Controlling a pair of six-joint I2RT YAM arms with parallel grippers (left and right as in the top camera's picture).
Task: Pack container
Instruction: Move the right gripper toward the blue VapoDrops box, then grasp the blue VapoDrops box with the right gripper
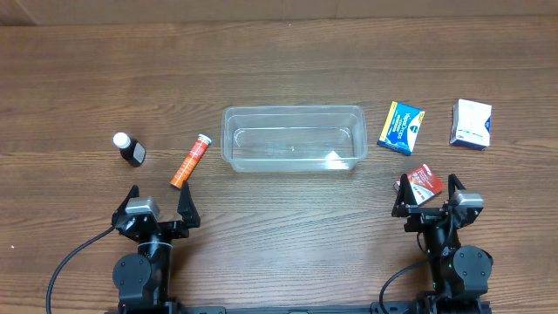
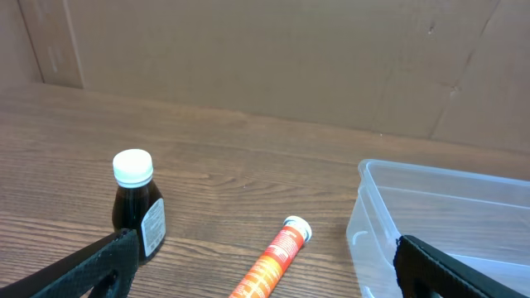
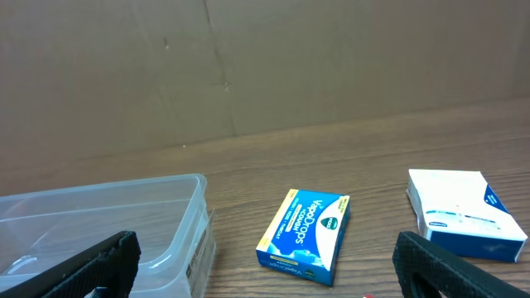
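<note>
Pack just starting: container (image 1: 292,109) mid-frame looks empty. Left gripper (image 1: 159,199) lower left, right gripper (image 1: 428,187) lower right, both wide, empty. Next prob.: right reaches down for one of the boxes.

1. You have a brown wood-grain table (image 1: 279,52), smooth with a low sheen.
2. The container (image 1: 292,109) is clear, see-through plastic, smooth and glossy.
3. The small bottle (image 1: 131,150) looks dark and glossy, with a white plastic cap and a paper label.
4. The orange tube (image 1: 190,161) is smooth and shiny, with a white cap.
5. The blue box (image 1: 401,127) and white box (image 1: 471,124) are printed card, slightly glossy.
6. Behind your table, the wall (image 2: 265,58) is matt brown cardboard.
</note>
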